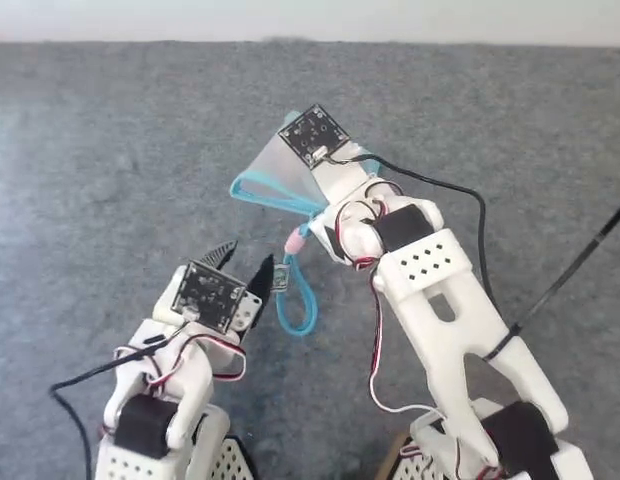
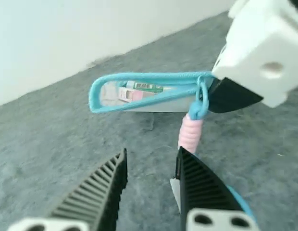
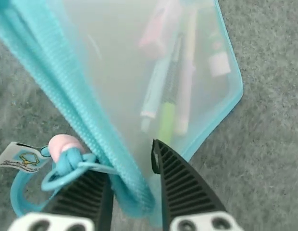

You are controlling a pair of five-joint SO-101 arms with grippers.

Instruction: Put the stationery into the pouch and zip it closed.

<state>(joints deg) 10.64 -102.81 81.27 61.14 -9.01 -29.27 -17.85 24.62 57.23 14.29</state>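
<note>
The translucent pouch [image 1: 283,172] with light blue trim is held up off the grey carpet by my right gripper [image 1: 323,208], which is shut on its zipper edge [image 3: 121,173] at one end. Pens and other stationery [image 3: 172,98] lie inside it. In the left wrist view the pouch's [image 2: 139,92] mouth looks slightly parted. A pink bead [image 1: 293,242] and a blue cord loop [image 1: 297,302] with a small tag [image 1: 280,276] hang from the zip pull. My left gripper [image 1: 247,262] is open, just short of the bead [image 2: 190,134].
Grey carpet [image 1: 100,170] covers the whole work surface, with a pale wall along its far edge. A black cable [image 1: 580,265] runs off to the right beside the right arm.
</note>
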